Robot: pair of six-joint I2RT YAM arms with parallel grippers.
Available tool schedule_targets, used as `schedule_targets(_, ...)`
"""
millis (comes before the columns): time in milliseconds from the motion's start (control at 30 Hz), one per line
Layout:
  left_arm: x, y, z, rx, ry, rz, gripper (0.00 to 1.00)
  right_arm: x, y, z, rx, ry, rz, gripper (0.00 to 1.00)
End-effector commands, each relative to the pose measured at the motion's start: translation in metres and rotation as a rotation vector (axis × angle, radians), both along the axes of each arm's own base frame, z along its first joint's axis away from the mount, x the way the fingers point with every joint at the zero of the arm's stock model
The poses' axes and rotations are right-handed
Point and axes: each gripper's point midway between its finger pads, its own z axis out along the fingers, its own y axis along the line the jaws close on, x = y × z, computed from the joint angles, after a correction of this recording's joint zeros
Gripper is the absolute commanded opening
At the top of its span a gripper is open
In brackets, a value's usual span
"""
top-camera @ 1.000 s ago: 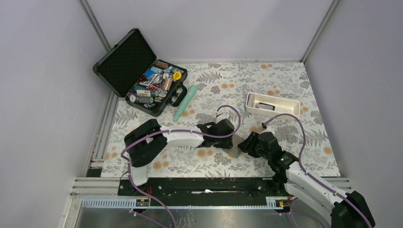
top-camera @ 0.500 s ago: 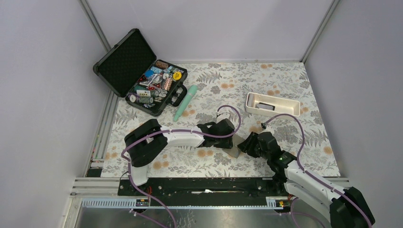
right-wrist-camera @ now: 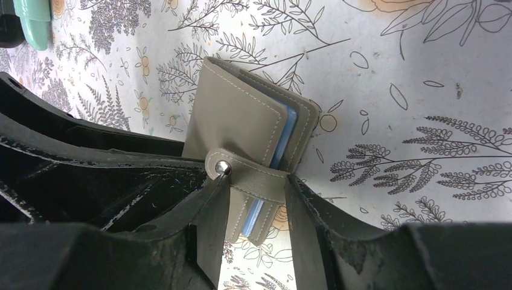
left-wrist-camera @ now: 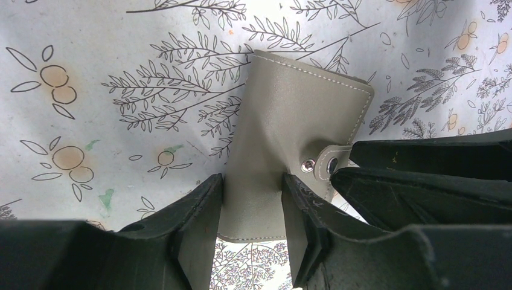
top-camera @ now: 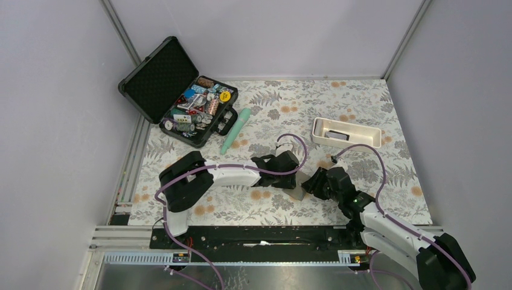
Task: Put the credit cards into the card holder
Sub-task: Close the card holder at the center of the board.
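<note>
The grey-brown card holder (top-camera: 300, 193) hangs folded between both grippers over the middle of the mat. My left gripper (left-wrist-camera: 252, 211) is shut on its lower edge, one finger on each side of the cover (left-wrist-camera: 296, 121). My right gripper (right-wrist-camera: 256, 205) is shut across the snap strap (right-wrist-camera: 253, 178) on the holder's open side. Blue credit cards (right-wrist-camera: 284, 136) show edge-on between the holder's flaps. In the top view the left gripper (top-camera: 290, 176) and the right gripper (top-camera: 315, 182) meet tip to tip at the holder.
A white oblong tray (top-camera: 368, 140) at the back right holds a dark flat thing (top-camera: 337, 136). An open black case (top-camera: 181, 90) full of small items stands at the back left. A mint-green tube (top-camera: 235, 130) lies beside it.
The right gripper's jaws have narrowed a little on the holder and that arm has edged slightly left. The left arm has stayed put.
</note>
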Motion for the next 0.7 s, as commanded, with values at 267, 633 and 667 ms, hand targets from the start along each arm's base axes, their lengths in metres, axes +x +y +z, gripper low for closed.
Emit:
schedule_targets(267, -0.0263, 0.0271, -0.0422, 0.164, 0.080, -0.049, 0.43, 0.0081, -0.0018, 0.0123, 0.010, -0.050, -0.036, 0.51)
schedule_targets(633, -0.0267, 0.0270, -0.0426, 0.165, 0.083, -0.050, 0.43, 0.0057, -0.0006, 0.0036, 0.004, -0.012, -0.035, 0.51)
schedule_targets(667, -0.0267, 0.0269, -0.0425, 0.165, 0.084, -0.050, 0.43, 0.0055, -0.0001, 0.0032, 0.005, -0.010, -0.033, 0.51)
